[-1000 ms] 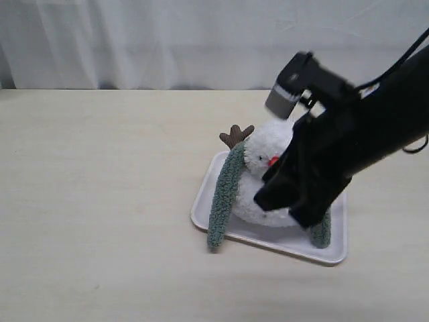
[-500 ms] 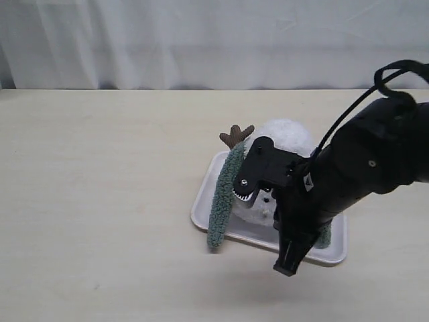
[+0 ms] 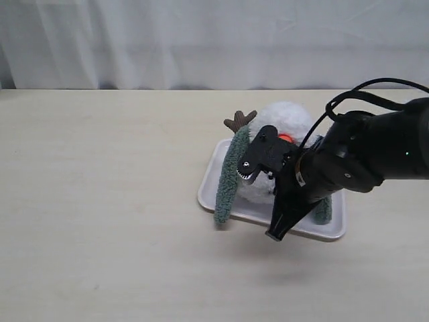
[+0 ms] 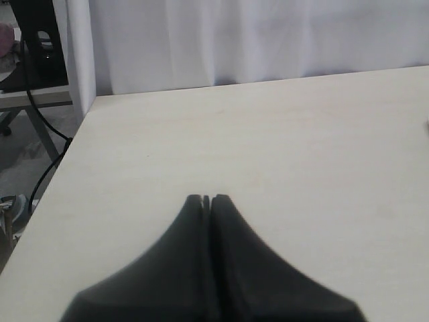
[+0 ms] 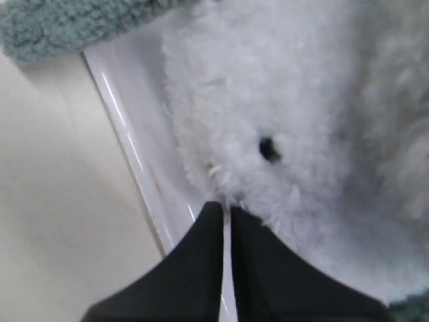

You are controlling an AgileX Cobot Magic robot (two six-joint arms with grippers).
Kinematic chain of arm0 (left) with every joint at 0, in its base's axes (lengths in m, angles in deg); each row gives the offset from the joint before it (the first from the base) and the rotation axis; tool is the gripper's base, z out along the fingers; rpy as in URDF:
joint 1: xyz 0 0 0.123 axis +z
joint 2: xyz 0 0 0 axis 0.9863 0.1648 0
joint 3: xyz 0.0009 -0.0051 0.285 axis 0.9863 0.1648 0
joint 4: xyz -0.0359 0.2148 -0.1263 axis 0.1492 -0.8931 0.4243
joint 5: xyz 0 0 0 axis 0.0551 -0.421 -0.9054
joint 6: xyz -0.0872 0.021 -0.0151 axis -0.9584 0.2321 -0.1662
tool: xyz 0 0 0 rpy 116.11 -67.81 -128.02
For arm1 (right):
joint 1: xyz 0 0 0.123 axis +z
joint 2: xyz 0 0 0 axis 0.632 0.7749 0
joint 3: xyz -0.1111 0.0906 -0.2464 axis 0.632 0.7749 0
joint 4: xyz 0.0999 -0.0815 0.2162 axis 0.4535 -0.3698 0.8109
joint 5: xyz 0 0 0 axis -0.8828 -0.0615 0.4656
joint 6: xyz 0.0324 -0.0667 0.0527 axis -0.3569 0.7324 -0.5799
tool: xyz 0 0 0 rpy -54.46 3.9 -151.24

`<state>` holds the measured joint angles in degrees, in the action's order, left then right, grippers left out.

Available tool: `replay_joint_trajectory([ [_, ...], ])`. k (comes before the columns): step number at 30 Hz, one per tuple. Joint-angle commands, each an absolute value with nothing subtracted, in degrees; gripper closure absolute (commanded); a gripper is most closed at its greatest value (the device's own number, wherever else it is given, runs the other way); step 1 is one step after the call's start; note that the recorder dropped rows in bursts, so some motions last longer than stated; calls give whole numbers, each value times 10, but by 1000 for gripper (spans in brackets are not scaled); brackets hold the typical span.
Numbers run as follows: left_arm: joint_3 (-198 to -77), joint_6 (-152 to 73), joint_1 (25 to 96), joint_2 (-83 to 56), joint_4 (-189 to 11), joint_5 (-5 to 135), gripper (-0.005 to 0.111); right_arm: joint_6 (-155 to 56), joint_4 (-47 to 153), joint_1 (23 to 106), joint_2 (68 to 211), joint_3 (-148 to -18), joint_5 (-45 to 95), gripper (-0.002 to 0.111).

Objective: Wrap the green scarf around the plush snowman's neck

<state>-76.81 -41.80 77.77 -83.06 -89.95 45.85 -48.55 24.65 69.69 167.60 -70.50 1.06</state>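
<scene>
The plush snowman (image 3: 287, 117) stands on a white tray (image 3: 209, 191). The green scarf (image 3: 228, 178) is draped over its neck; one end hangs past the tray's left front edge, the other end (image 3: 325, 209) shows at the right. My black right arm (image 3: 348, 161) covers the snowman's front, so the neck is hidden. My right gripper (image 5: 226, 209) is shut with nothing in it, its tips at the tray's front rim, in front of the snowman (image 5: 281, 100), below a black button (image 5: 268, 147). A scarf (image 5: 60, 23) end lies beyond. My left gripper (image 4: 206, 198) is shut and empty over bare table.
The pale table (image 3: 100, 201) stretches wide to the left and front of the tray. A white curtain (image 3: 201, 40) closes off the back. In the left wrist view, the table's edge (image 4: 64, 161) drops off to cables and a stand (image 4: 37, 40).
My right arm swung down and turned in front of the snowman, and its gripper closed. Tray, snowman and scarf shifted slightly right and back.
</scene>
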Motion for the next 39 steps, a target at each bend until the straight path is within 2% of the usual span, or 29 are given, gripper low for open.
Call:
replay_joint_trajectory([
  [1, -766, -421, 779, -833, -899, 466, 107, -508, 252, 694, 1674, -719, 12, 104],
  [16, -766, -421, 779, -833, -899, 466, 107, -533, 354, 687, 1512, -737, -61, 103],
  [18, -766, -421, 779, -833, -899, 466, 107, -566, 353, 671, 1515, -737, -97, 96],
  [22, -766, -421, 779, -833, -899, 466, 107, -601, 360, 614, 1529, -733, -146, 71],
  [24, -766, -421, 779, -833, -899, 466, 107, -602, 372, 591, 1531, -723, -141, 56],
  [26, -766, -421, 779, -833, -899, 466, 107, -602, 370, 582, 1531, -706, -117, 46],
  [35, -766, -421, 779, -833, -899, 466, 107, -601, 366, 579, 1563, -619, 105, 44],
  [39, -766, -421, 779, -833, -899, 466, 107, -601, 352, 577, 1593, -617, 131, 45],
])
